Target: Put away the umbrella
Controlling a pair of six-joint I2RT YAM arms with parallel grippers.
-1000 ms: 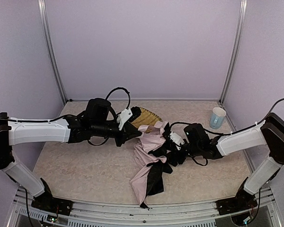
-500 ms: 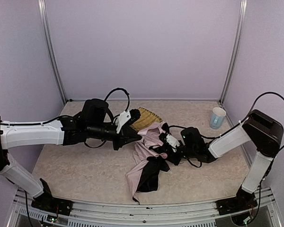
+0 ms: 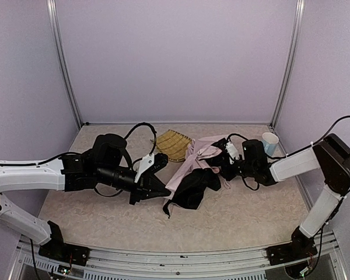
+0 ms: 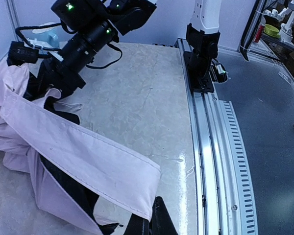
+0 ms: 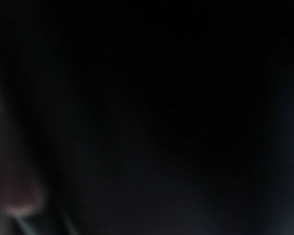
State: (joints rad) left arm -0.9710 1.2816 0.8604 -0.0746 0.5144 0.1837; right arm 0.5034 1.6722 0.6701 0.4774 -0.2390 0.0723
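Note:
The umbrella (image 3: 189, 160) lies collapsed mid-table, a heap of pale pink canopy with the black underside spilling toward the front. My left gripper (image 3: 162, 190) is at its near-left edge, shut on the hem. In the left wrist view the pink band (image 4: 88, 161) runs taut down to the closed tips (image 4: 152, 221). My right gripper (image 3: 224, 158) is buried in the right side of the heap, and the fabric bunches around it (image 4: 54, 78). Its jaws are hidden and the right wrist view is black, covered by cloth. Shaft and handle are out of sight.
A woven bamboo tray (image 3: 174, 144) lies just behind the umbrella. A pale blue cup (image 3: 269, 143) stands at the back right, close to the right forearm. The metal rail (image 3: 175, 256) runs along the table's front edge, and purple walls close in the other three sides.
My right gripper has closed in the fabric and moved back and right, dragging the heap with it. My left gripper has pulled toward the front, stretching the pink hem.

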